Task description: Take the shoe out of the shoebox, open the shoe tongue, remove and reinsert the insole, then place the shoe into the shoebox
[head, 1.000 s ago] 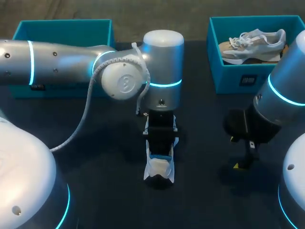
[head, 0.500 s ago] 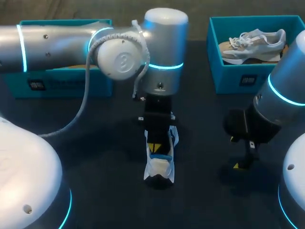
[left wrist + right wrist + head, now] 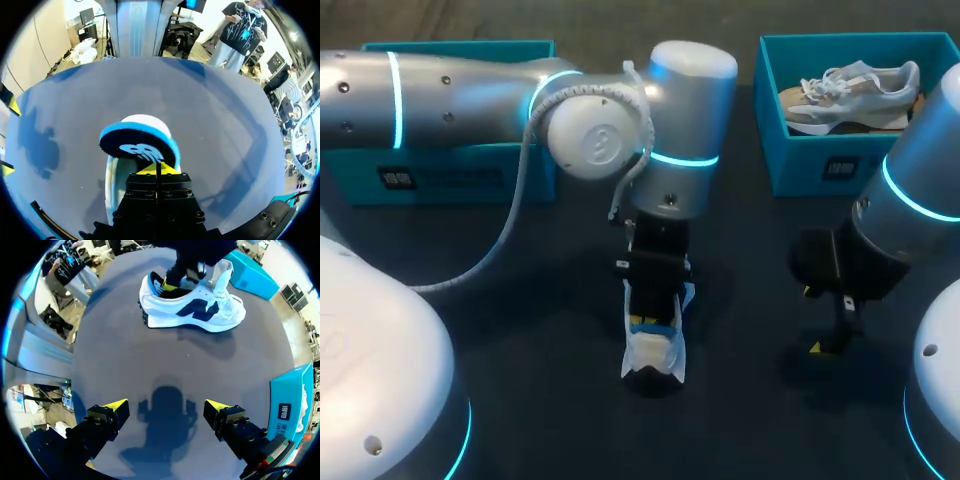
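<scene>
A white shoe with dark side marks stands on the dark table at the centre, its heel toward the near edge. My left gripper reaches down to the shoe's opening from above. In the left wrist view the left gripper is shut on the raised heel end of the blue-and-black insole, which sticks up out of the shoe. My right gripper hangs open over bare table, to the right of the shoe, with nothing between its fingers.
A blue shoebox at the back right holds a second, grey-and-white shoe. Another blue shoebox stands at the back left, partly behind my left arm. The right shoebox stands well behind my right gripper.
My left arm has risen a little over the shoe. Its yellow tips showed above the shoe half a second ago and still show now. The right arm has not moved.
</scene>
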{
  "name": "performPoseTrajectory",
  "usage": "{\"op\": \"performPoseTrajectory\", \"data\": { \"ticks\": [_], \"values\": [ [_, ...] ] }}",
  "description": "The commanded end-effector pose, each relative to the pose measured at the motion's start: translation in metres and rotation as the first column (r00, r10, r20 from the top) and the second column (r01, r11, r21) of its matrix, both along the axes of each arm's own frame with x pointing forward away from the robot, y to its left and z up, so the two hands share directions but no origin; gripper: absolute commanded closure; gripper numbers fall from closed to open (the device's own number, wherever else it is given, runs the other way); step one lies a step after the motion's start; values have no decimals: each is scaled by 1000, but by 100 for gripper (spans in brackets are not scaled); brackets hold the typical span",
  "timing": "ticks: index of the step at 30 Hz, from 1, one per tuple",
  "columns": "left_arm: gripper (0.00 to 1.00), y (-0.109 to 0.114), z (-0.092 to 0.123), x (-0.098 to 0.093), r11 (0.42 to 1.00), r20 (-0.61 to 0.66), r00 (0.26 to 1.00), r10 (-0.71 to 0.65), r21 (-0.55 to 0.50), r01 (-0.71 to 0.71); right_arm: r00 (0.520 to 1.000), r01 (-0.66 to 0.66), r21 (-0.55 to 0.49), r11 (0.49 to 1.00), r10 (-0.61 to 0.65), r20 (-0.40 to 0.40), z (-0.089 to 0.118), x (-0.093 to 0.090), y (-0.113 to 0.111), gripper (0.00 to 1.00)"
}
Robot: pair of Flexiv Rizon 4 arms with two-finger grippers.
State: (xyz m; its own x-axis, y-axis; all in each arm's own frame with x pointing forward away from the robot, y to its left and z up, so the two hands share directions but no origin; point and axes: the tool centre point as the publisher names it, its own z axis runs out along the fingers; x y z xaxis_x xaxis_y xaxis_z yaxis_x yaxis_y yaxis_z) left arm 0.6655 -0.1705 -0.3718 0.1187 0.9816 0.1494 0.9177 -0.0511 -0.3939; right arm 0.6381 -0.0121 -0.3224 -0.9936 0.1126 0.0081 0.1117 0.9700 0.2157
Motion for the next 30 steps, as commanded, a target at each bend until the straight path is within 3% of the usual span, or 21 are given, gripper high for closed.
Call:
{"op": "performPoseTrajectory", "data": {
  "ticks": [1, 9, 15, 24, 30],
  "values": [
    [100, -2, -17, -4, 1000, 7, 1000, -11, 9, 11, 1000, 1, 1, 1000, -1, 3, 0, -2, 0, 0],
    [100, 2, -50, 0, 1000, 74, 997, -4, -27, 6, 1000, 1, 1, 1000, -1, 3, 0, -2, 0, 0],
    [100, 4, -62, 22, 996, 197, 978, 70, -74, -57, 1000, 1, 1, 1000, -1, 3, 0, -2, 0, 0],
    [100, 2, -50, 70, 978, 332, 925, 183, -154, -139, 1000, 1, 1, 1000, -1, 3, 0, -2, 0, 0],
    [100, -4, -34, 81, 970, 326, 923, 203, -193, -146, 1000, 1, 1, 1000, -1, 3, 0, -2, 0, 0]
  ]
}}
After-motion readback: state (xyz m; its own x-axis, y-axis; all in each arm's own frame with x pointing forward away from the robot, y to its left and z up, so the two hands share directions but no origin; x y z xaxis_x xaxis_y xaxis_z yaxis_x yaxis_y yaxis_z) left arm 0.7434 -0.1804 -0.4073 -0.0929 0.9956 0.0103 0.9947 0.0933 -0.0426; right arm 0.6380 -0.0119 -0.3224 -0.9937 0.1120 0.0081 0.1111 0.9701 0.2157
